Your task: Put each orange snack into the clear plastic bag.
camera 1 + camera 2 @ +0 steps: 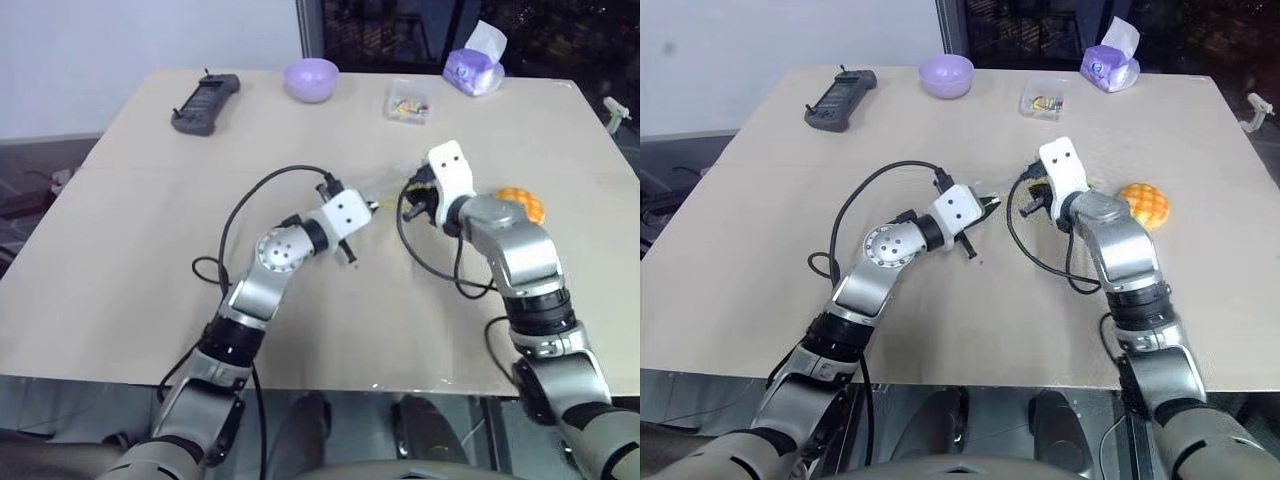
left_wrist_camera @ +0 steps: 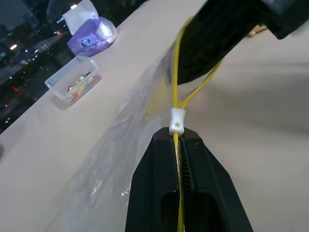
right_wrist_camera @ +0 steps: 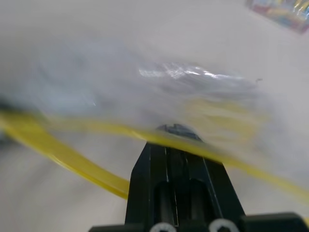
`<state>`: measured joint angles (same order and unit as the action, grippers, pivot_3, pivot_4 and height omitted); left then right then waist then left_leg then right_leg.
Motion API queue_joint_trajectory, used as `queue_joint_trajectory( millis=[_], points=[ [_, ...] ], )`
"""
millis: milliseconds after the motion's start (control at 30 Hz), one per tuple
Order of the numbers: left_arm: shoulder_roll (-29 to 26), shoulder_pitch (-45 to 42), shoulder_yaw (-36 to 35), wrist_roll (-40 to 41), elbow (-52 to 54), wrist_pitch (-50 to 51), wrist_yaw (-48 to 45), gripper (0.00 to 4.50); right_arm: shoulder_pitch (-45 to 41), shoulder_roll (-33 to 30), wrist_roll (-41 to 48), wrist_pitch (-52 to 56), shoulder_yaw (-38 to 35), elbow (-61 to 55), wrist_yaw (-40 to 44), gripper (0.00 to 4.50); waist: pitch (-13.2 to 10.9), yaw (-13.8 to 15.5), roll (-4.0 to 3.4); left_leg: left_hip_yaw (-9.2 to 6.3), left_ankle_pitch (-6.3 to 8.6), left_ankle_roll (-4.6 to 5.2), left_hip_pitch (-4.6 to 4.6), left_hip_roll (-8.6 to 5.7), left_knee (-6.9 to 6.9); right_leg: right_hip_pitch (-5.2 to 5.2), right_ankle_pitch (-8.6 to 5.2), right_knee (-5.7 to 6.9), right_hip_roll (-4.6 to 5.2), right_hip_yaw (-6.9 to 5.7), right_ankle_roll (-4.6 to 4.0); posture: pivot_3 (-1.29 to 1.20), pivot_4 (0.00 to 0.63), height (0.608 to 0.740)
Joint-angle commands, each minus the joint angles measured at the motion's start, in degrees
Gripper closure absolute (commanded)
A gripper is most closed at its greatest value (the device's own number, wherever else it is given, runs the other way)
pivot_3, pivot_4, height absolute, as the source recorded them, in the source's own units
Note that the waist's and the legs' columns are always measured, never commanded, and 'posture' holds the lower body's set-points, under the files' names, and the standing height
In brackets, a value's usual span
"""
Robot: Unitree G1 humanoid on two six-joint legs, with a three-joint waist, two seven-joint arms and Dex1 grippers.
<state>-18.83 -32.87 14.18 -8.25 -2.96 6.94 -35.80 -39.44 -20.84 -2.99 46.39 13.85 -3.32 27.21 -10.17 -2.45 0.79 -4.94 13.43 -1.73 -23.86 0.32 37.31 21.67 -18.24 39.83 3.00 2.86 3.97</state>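
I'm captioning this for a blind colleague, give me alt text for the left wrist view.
The left gripper is shut on the yellow zip strip of the clear plastic bag, just behind its white slider. A small clear box and purple tissue pack sit beyond.

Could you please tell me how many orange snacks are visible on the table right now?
1: the orange snack lies on the table beside the right arm. Others may be hidden behind the arms.

Even, fairly bright overhead light falls on the pale table (image 1: pixel 120 250), with only soft shadows. The windows beyond its far edge are dark. The right wrist view is heavily motion-blurred, the clear plastic bag (image 3: pixel 183 87) smeared, with small glare streaks.
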Motion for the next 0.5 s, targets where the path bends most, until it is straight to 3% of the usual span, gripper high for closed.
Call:
queue_joint_trajectory(
  millis=[33, 100, 200, 267, 300, 333, 500],
  points=[
    [-0.5, -1.7, -1.2, 3.2, 2.9, -0.6, -2.5, 4.50, 1.1, -0.1, -1.8, -8.1, 3.3, -0.6, 0.6, 3.95, 0.0, -0.2, 0.00, 0.00, 0.00, 0.00, 0.00, 0.01, 0.00, 0.00, 0.00, 0.01, 0.00, 0.00, 0.00, 0.00, 0.150, 0.740],
    [-1.1, -2.0, -1.3, 4.1, 2.9, -0.9, -3.7, 4.50, 1.3, -0.6, -5.5, -14.1, 5.7, 1.0, -1.7, 3.29, 0.0, -0.4, 0.00, 0.02, 0.00, 0.00, 0.00, 0.03, 0.00, 0.01, 0.00, 0.02, -0.02, 0.03, 0.00, 0.00, 0.150, 0.740],
    [-1.6, -2.1, -1.2, 4.6, 2.6, -1.8, -4.7, 4.50, 1.7, -3.6, -11.5, -25.4, 9.7, 2.9, -2.9, 1.71, 0.0, -0.3, 0.00, 0.01, -0.01, -0.01, 0.01, 0.03, 0.00, 0.01, 0.00, 0.01, -0.02, 0.02, 0.00, 0.00, 0.150, 0.740],
    [-1.8, -2.1, -1.0, 5.0, 2.9, -2.4, -5.2, 4.50, 2.2, -5.3, -13.2, -30.7, 11.2, 3.3, -1.8, 1.16, 0.0, 0.0, 0.00, 0.01, -0.01, -0.01, 0.01, 0.03, 0.00, 0.00, 0.00, 0.00, -0.02, 0.02, 0.00, 0.00, 0.150, 0.740],
    [-1.8, -2.1, -1.0, 5.1, 3.0, -2.6, -5.3, 4.50, 2.3, -5.6, -13.6, -32.5, 11.3, 3.9, -1.7, 0.49, 0.0, 0.1, 0.00, 0.02, -0.01, -0.01, 0.01, 0.02, 0.00, 0.00, 0.00, -0.01, -0.02, 0.02, 0.00, 0.00, 0.150, 0.740],
    [-1.7, -2.2, -1.0, 5.3, 3.0, -2.6, -5.4, 4.50, 2.2, -6.2, -15.1, -34.4, 12.0, 4.9, -1.9, 0.16, 0.0, 0.0, 0.00, 0.01, -0.02, -0.03, 0.01, 0.02, 0.00, 0.00, 0.00, -0.02, -0.01, 0.00, 0.00, 0.00, 0.150, 0.740],
    [-1.8, -2.4, -1.1, 4.9, 2.2, -2.7, -4.9, 4.50, 1.5, -7.0, -21.1, -40.5, 13.1, 9.7, -4.3, 0.07, 0.0, 0.0, 0.01, 0.02, -0.11, -0.19, 0.01, 0.03, 0.00, -0.01, 0.00, 0.00, -0.02, 0.01, 0.00, 0.00, 0.150, 0.740]
  ],
)
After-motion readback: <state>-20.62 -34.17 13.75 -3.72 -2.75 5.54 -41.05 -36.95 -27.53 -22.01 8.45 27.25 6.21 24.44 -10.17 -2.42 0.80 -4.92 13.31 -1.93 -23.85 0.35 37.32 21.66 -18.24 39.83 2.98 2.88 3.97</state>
